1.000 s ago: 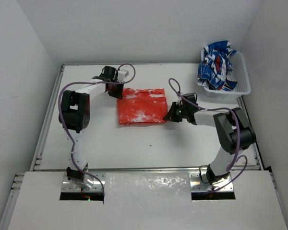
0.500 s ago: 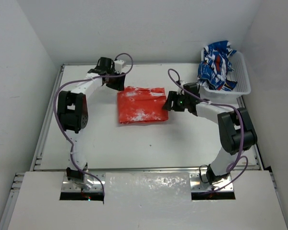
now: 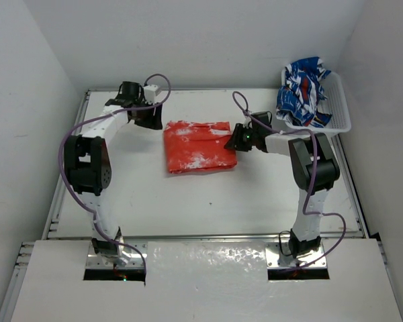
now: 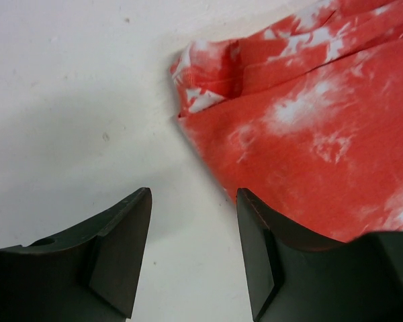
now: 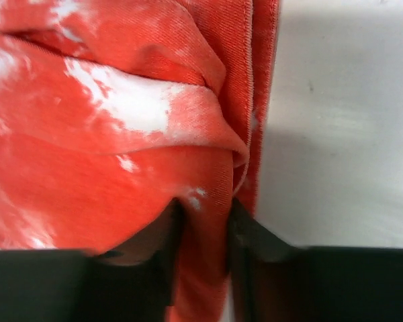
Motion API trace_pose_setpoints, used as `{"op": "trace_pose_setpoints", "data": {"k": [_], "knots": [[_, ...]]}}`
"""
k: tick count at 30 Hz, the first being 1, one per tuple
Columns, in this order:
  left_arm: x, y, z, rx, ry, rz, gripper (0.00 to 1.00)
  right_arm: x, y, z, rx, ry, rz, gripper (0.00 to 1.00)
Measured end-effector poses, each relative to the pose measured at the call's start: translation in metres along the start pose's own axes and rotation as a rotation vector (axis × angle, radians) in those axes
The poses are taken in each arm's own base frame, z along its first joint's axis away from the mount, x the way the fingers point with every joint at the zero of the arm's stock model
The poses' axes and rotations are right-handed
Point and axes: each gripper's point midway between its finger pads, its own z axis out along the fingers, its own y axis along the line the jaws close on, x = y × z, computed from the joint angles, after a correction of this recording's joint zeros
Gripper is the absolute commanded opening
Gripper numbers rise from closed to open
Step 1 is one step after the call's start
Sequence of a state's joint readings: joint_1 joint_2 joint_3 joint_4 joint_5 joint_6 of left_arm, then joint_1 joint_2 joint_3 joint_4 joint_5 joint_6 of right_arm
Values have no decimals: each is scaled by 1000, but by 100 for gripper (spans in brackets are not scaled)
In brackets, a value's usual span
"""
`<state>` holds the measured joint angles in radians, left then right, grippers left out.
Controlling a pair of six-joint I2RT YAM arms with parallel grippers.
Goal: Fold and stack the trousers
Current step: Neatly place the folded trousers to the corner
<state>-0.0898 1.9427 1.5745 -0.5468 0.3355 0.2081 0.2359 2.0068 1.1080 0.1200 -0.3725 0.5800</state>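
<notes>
The red-orange trousers (image 3: 198,146) with white speckles lie folded into a rough rectangle in the middle of the table. My left gripper (image 3: 152,119) is open and empty just left of their far left corner. In the left wrist view the gripper (image 4: 191,248) hovers over bare table and the trousers (image 4: 309,127) lie to its right. My right gripper (image 3: 236,139) is at the trousers' right edge. In the right wrist view the gripper (image 5: 205,245) is shut on a fold of the trousers (image 5: 107,134).
A white basket (image 3: 342,115) stands at the far right corner and holds a crumpled blue, white and red garment (image 3: 303,87). White walls close the table at the back and both sides. Both arm bases sit at the near edge.
My left arm has swung left and its gripper has drawn back from the trousers' far left corner. My right gripper has moved toward the far side along the trousers' right edge.
</notes>
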Motion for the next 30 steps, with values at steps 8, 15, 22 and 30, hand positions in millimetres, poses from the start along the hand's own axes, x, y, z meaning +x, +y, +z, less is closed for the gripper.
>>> {"op": "trace_pose_setpoints", "data": {"k": [8,15,22,30], "knots": [[6,6,-1,-13,16,-13,51,-22,-2,1,64,-44,75,0],[7,21,-6,-36,12,-34,51,-66,-43,-13,283,-168,175,0],[8,34,-9,-66,9,-51,51,-137,-87,-5,471,-294,194,0],[9,38,-10,-77,10,-50,51,-144,-109,-15,575,-339,271,4]]}}
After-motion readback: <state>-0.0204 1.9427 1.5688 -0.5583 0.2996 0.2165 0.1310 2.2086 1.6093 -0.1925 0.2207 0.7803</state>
